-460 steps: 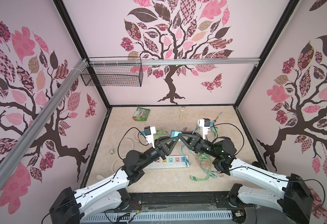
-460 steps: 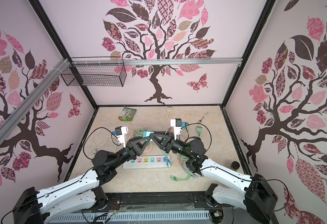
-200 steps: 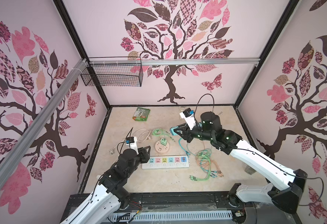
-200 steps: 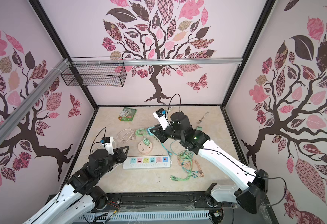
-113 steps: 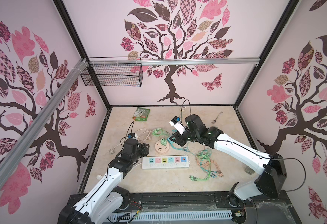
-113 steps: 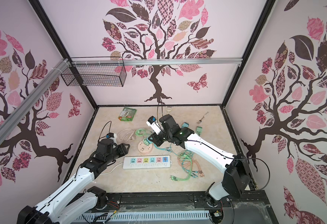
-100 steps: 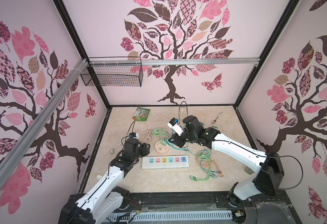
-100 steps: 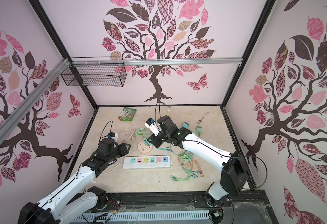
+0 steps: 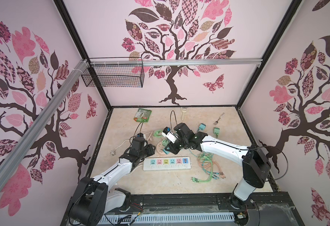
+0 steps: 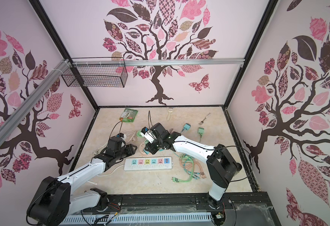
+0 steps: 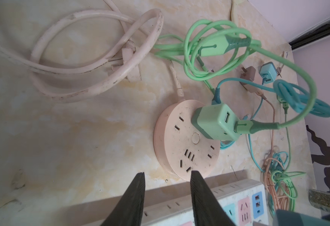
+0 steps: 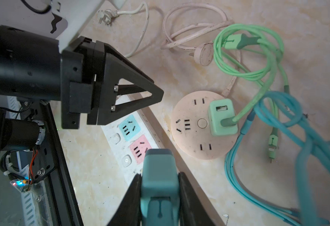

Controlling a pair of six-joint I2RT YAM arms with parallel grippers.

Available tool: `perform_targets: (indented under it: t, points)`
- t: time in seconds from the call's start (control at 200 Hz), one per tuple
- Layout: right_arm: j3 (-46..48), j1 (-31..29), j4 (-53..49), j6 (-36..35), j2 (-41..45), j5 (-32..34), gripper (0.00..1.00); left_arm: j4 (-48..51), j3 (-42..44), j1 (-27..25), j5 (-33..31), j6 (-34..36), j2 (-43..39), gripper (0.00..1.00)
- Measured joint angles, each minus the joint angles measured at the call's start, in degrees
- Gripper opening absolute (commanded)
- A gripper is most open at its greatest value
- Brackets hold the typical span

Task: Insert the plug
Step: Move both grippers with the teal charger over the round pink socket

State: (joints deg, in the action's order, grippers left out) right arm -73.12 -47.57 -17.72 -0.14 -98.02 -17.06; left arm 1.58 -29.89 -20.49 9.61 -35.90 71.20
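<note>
My right gripper (image 12: 159, 174) is shut on a teal plug block (image 12: 158, 166), which it holds over the edge of the round pink socket, behind the white power strip (image 12: 129, 133). A green charger (image 12: 221, 117) sits plugged into that round socket (image 11: 185, 140). My left gripper (image 11: 167, 173) is open with nothing between its fingers, and it hovers at the edge of the round socket above the power strip (image 11: 228, 195). In both top views the grippers (image 9: 153, 149) (image 10: 147, 151) meet over the round socket (image 9: 160, 147), behind the strip (image 10: 148, 164).
Green, teal and pink cables (image 9: 207, 168) lie tangled to the right of the strip. A loose pink cord (image 11: 93, 64) and a white cord (image 12: 140, 29) lie on the left. Two chargers (image 9: 201, 126) (image 9: 216, 130), a fork (image 9: 219, 119), a peeler (image 9: 183, 113) and a green packet (image 9: 143, 115) lie at the back.
My right gripper came down and forward with the teal plug, from the back of the table to the round socket. My left gripper moved right towards it and its jaws widened.
</note>
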Motion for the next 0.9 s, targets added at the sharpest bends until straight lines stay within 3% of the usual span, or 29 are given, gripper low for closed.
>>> perform_targets:
  t: [0.57,0.9]
  points:
    - [-8.0,-0.3,-0.8,-2.1,-9.9,3.9,0.21,-5.9,-0.1,0.0,2.7,2.1,10.0,0.32]
    - [-10.5,-0.4,-2.9,-3.8,-12.7,5.2,0.21,-8.2,-0.1,0.2,3.2,2.7,11.1,0.30]
